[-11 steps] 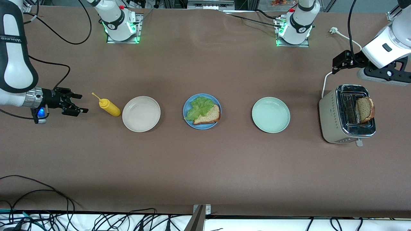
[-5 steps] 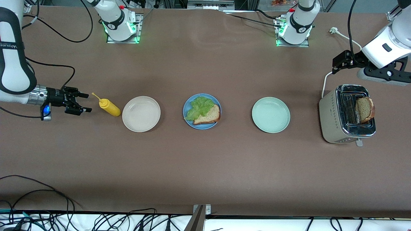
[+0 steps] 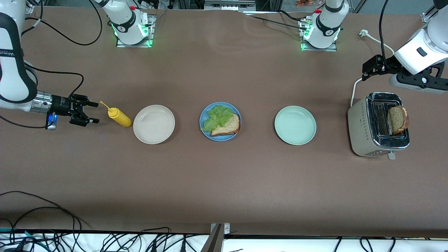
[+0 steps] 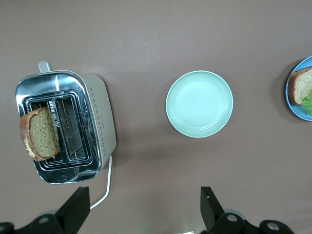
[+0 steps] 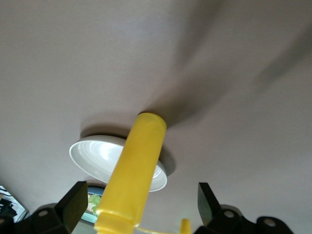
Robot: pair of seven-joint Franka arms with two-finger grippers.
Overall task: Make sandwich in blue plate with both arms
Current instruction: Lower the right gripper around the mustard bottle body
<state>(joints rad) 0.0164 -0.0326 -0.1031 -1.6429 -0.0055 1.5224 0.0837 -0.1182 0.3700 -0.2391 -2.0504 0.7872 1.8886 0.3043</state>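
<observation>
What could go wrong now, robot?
1. The open right gripper is level with the tip of the standing mustard bottle. A nudge might tip it onto the white plate.
2. The toast leans out of the toaster. The open left gripper, over the table by it, might knock it off.

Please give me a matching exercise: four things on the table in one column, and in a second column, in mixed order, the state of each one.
Things:
1. blue plate
2. toaster
3. mustard bottle
4. pale green plate

States:
A. stands upright by the beige-white plate
B. carries nothing
C. carries lettuce and one toast slice
D. has a toast slice standing up from a slot

Pairs: 1-C, 2-D, 3-A, 4-B
</observation>
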